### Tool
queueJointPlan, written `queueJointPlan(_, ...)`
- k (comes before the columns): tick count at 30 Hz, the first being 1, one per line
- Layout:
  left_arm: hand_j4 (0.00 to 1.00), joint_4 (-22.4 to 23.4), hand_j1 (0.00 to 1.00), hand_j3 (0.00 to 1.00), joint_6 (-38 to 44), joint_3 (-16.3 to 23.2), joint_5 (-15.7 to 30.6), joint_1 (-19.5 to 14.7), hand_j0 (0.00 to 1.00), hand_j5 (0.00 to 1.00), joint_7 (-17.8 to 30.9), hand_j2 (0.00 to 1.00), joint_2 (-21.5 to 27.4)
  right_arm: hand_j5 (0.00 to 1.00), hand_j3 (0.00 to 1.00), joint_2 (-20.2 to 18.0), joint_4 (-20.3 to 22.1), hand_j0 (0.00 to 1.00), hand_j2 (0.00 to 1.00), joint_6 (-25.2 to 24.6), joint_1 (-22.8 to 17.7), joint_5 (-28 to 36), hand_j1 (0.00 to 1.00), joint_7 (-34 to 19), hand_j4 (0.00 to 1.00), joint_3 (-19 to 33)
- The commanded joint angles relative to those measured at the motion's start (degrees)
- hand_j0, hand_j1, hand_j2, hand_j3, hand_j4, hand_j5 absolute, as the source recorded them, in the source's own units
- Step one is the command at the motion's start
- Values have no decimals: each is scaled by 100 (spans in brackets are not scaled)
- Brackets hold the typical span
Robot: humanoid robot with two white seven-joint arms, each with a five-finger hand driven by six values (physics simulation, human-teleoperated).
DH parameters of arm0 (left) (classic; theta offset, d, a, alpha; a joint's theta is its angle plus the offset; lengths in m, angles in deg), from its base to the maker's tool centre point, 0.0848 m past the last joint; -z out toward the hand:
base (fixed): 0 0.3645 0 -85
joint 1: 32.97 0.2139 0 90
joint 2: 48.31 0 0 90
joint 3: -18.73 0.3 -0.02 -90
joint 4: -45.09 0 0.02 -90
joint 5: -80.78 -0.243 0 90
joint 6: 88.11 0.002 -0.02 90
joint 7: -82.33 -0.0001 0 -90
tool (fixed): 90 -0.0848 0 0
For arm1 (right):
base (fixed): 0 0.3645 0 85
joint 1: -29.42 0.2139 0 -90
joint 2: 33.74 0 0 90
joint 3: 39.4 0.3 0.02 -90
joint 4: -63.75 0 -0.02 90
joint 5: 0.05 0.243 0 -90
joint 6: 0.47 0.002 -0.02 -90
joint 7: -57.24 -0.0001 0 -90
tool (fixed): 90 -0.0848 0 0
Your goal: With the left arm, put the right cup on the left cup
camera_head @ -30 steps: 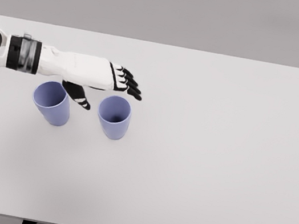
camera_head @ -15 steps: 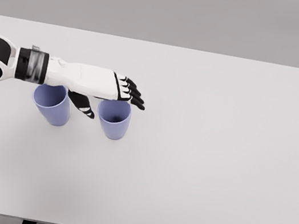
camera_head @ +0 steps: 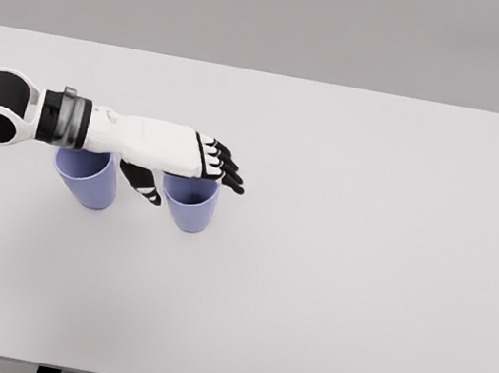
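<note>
Head view, left hand: the white robot left hand with black fingers is held over the right lilac plastic cup; fingers are extended beyond its rim, thumb hangs between the cups, and nothing is clasped.
Head view, cups: the right cup is seen upright on the white table, just beside the left lilac plastic cup, apart.
Head view, right hand: not shown.
Progress: early; grasp, lift and stacking are judged not yet done.
</note>
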Motion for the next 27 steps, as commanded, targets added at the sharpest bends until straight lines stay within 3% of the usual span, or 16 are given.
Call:
queueJointPlan(1,100,76,100,100,9,-8,19,9,100,100,-3,100,-21,100,100,0,0,100,100,1,0,-1,100,-1,100,1)
queueJointPlan(2,99,84,99,99,9,-8,19,9,99,99,-3,99,-21,100,100,0,0,100,100,1,0,-1,100,-1,100,1)
queueJointPlan(5,84,146,84,84,9,-8,11,9,84,84,-3,84,-21,100,100,0,0,100,100,1,0,-1,100,-1,100,1)
queueJointPlan(10,81,146,81,81,9,-17,2,88,81,81,-3,81,-39,100,100,0,0,100,100,1,0,-1,100,-1,100,1)
queueJointPlan(14,70,146,70,70,9,-17,2,167,70,70,-3,70,-39,100,100,0,0,100,100,1,0,-1,100,-1,100,1)
queueJointPlan(24,66,-117,66,66,9,-439,169,140,66,66,-3,66,163,100,100,0,0,100,100,1,0,-1,100,-1,100,1)
queueJointPlan(27,66,-504,66,66,9,-500,415,-79,66,66,6,66,541,100,100,0,0,100,100,1,0,-1,100,-1,100,1)
